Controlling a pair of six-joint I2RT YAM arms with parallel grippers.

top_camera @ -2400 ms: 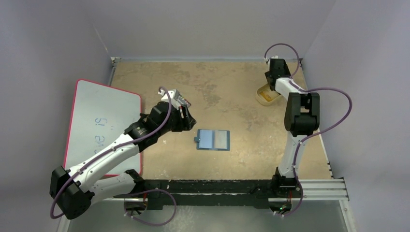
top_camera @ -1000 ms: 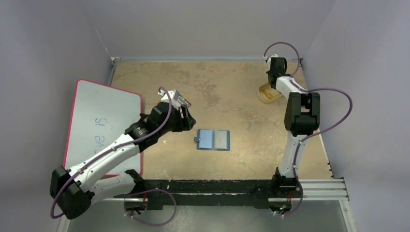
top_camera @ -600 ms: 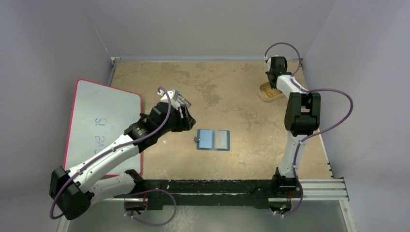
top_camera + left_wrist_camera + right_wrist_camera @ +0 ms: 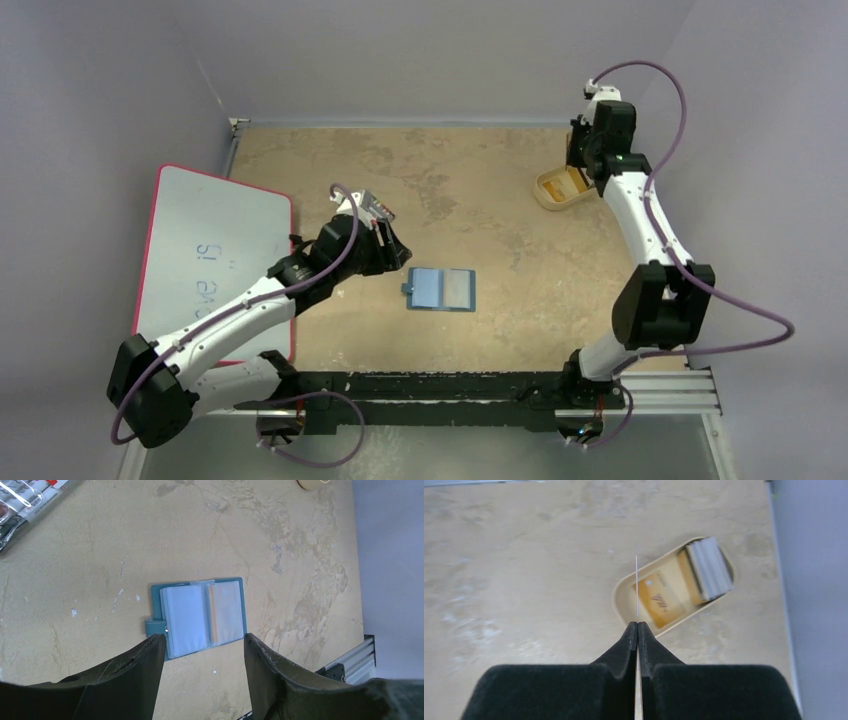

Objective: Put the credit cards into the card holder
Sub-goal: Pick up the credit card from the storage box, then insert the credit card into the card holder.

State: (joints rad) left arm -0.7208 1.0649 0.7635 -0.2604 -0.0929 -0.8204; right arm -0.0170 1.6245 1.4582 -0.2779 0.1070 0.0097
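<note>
Pincer on right (image 4: 637, 626) risen from tray (image 4: 620, 598), clamping credit card (image 4: 637, 580); left pincer (image 4: 202, 638) gaping.

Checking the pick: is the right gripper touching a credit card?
Touching. The right wrist view shows the right gripper shut on a credit card, a thin edge-on line between its fingertips.

Card holder (image 4: 200, 617) teal, open flat mid-table — credit cards (image 4: 656, 600) orange, whitish, in tan tray (image 4: 616, 599); one pinched edge-on.

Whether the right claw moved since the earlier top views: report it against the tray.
Yes. The right claw has risen above the tray, gripping a card.
</note>
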